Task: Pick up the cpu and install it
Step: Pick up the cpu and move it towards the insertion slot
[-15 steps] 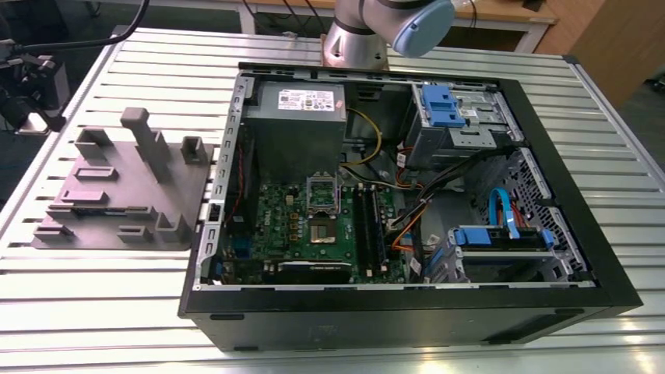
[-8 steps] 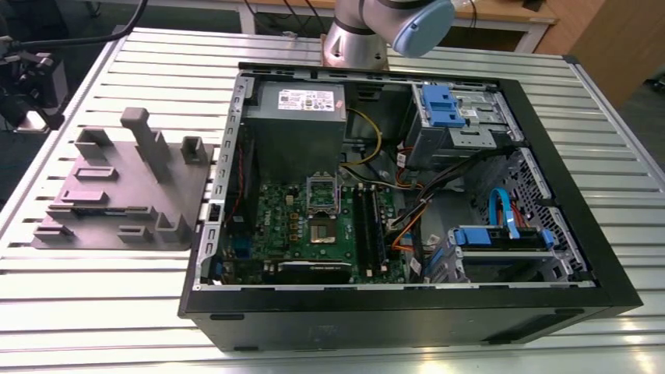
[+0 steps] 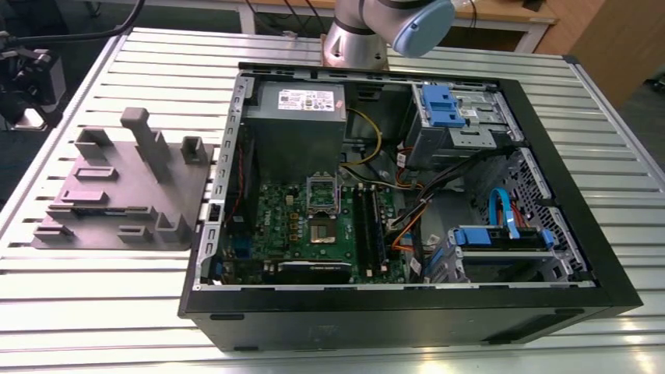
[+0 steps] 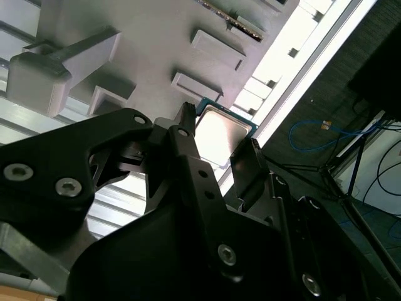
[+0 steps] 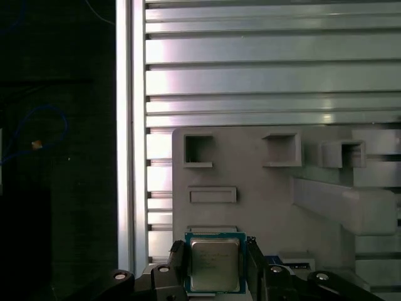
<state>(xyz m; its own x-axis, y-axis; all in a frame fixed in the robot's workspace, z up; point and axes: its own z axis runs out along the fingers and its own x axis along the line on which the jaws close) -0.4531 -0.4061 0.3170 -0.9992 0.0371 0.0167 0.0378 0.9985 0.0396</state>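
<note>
Straddling one cpu (image 5: 215, 264), perhaps touching: claw (image 5: 216, 256)

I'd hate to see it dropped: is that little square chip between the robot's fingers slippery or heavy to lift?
Probably stiff and light: the chip is a thin, flat square, small beside the gripper. Its shiny metal top looks smooth, so it could slip, being pinched only by its narrow edges. Being flat, it seems unlikely to roll.

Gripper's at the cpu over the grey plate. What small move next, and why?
Probably a short straight lift: in the first wrist view the gripper looks shut on the cpu, fingers against opposite edges, over the grey plate, whose raised blocks it should clear.
</note>
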